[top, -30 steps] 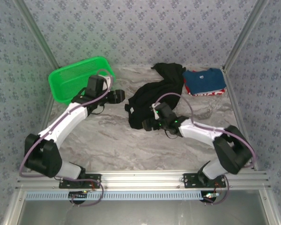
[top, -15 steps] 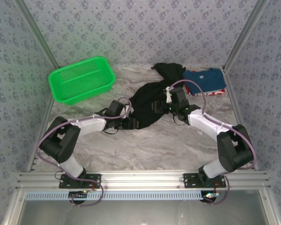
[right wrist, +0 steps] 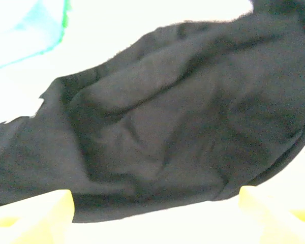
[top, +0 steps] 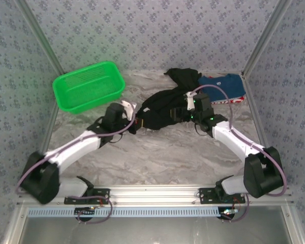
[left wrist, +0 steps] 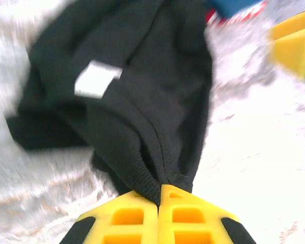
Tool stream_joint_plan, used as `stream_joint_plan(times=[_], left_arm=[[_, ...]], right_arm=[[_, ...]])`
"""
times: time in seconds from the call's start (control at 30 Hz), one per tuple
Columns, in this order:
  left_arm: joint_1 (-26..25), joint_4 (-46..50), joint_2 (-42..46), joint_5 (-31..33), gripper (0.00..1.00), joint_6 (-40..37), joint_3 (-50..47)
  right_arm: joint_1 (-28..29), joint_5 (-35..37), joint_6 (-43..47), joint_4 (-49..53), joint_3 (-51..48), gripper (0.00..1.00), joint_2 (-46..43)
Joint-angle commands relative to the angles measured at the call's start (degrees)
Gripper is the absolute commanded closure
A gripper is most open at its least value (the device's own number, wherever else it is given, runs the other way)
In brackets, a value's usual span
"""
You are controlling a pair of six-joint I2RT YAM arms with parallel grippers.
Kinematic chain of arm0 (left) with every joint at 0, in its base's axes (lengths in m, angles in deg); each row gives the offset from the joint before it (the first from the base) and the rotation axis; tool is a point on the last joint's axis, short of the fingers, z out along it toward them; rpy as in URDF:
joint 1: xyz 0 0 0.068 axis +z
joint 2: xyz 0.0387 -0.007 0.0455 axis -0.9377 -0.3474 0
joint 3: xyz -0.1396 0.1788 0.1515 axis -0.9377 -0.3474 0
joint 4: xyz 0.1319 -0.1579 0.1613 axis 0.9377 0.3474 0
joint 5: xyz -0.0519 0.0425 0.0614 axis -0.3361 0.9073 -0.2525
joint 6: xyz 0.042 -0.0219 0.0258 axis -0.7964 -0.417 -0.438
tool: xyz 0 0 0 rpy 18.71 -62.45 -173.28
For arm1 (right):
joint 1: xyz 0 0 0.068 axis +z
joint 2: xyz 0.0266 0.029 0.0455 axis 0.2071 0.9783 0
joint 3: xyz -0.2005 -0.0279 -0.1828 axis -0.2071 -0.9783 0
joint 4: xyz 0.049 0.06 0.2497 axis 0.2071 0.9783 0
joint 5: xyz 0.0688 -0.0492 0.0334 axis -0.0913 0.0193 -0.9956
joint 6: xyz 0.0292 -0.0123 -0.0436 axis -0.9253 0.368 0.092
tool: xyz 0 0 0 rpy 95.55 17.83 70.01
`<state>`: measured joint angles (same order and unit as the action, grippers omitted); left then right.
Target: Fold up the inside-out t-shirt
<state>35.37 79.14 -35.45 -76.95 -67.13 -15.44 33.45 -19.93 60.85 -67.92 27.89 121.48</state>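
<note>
In the overhead view, the crumpled black fabric t-shirt (top: pixel 165 104) lies bunched in the upper middle of the frame on the grey marbled worktop (top: pixel 157 152). It sits between the green plastic basket (top: pixel 89 87) at upper left and the folded blue shirt with red trim (top: pixel 222 89) at upper right. The left end effector (top: pixel 138 123) sits at the garment's lower-left edge, and the right end effector (top: pixel 182 113) is over its right side. In the left wrist view, the yellow fingers (left wrist: pixel 127 218) are pressed together on a ribbed hem at bottom centre, with a white label (left wrist: pixel 96 79) at upper left. In the right wrist view, the fingers (right wrist: pixel 35 211) stand wide apart, cloth between them, gripping nothing. The step in hand appears to be spreading the shirt out. Next, the right end effector likely needs to close on an opposite edge so the pair can pull it flat.
</note>
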Motion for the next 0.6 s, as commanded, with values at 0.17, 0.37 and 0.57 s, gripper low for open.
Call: stream_joint_plan(times=[0.17,0.37,0.57], left_arm=[[-0.2,10.0,15.0,5.7,1.00,-9.0,-5.7],[0.0,7.7,14.8,6.9,1.00,-3.0,-13.1],[0.1,5.8,14.0,5.6,1.00,0.1,-16.5]], right_arm=[[0.2,-19.1,17.2,4.2,22.5,0.14,12.2],[4.8,-13.1,18.7,10.2,34.1,0.17,27.1],[11.3,-5.1,24.2,21.6,47.3,0.13,42.5]])
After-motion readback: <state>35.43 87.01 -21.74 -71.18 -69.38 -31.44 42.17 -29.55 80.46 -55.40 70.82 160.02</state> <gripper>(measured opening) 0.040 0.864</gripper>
